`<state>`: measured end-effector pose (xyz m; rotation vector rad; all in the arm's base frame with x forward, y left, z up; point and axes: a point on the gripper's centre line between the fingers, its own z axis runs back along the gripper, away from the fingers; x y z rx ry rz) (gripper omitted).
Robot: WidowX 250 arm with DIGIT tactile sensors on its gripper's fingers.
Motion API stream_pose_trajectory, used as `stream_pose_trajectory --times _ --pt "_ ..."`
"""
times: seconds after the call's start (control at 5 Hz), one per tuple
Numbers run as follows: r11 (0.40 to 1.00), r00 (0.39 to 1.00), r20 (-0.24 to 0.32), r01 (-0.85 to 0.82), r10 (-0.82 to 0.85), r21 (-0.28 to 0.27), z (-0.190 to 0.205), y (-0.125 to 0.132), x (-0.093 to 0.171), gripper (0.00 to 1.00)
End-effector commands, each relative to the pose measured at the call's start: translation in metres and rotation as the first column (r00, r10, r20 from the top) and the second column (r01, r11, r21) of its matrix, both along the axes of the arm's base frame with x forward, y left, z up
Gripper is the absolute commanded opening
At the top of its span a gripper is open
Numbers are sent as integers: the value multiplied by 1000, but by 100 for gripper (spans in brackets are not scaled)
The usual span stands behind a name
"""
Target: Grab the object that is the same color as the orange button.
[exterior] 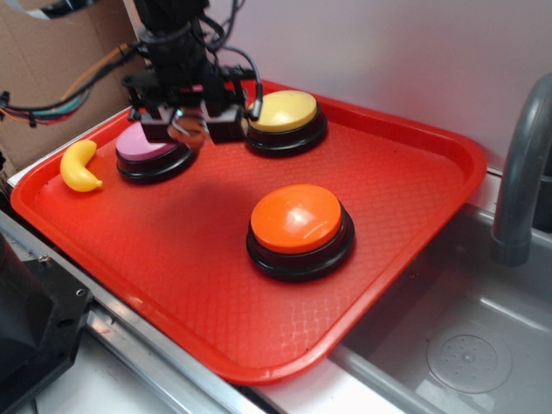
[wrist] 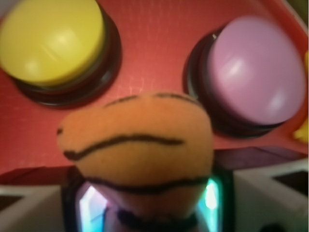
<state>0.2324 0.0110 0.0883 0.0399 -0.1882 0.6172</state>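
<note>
The gripper [exterior: 188,123] clamps the orange plush tiger [wrist: 137,145] between its fingers, lifted above the red tray [exterior: 414,164] – between the pink button [exterior: 155,148] and yellow button [exterior: 285,112]. The orange button [exterior: 297,217] sits well apart – a banana [exterior: 80,166] lies by the tray's edge

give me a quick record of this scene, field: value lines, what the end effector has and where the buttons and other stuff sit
end effector: raised above the tray, between the pink and yellow buttons, shut on the plush tiger
plush tiger: orange with dark stripes, held off the tray
orange button: near tray centre, untouched
yellow button: back of tray
pink button: back left, partly under the end effector
banana: far left of tray, beside the pink button
tray: red, beside a sink
task state: matching-colour object grasped
</note>
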Motion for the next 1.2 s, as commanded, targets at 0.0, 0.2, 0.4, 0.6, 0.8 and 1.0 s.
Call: stream_pose_trajectory --times 0.0,0.2,0.4,0.6,0.8,1.0 --pt "985 985 -29 170 -171 -25 61 16 -17 0" --pt "959 953 -110 281 -284 -39 76 22 -32 0" --pt "942 933 -130 334 -336 -43 87 23 -49 0" --pt "916 903 -152 396 -402 -69 92 20 -59 0" --pt "917 912 -101 389 -397 -85 89 16 -68 0" --pt "926 922 -87 373 -377 -59 87 15 -70 0"
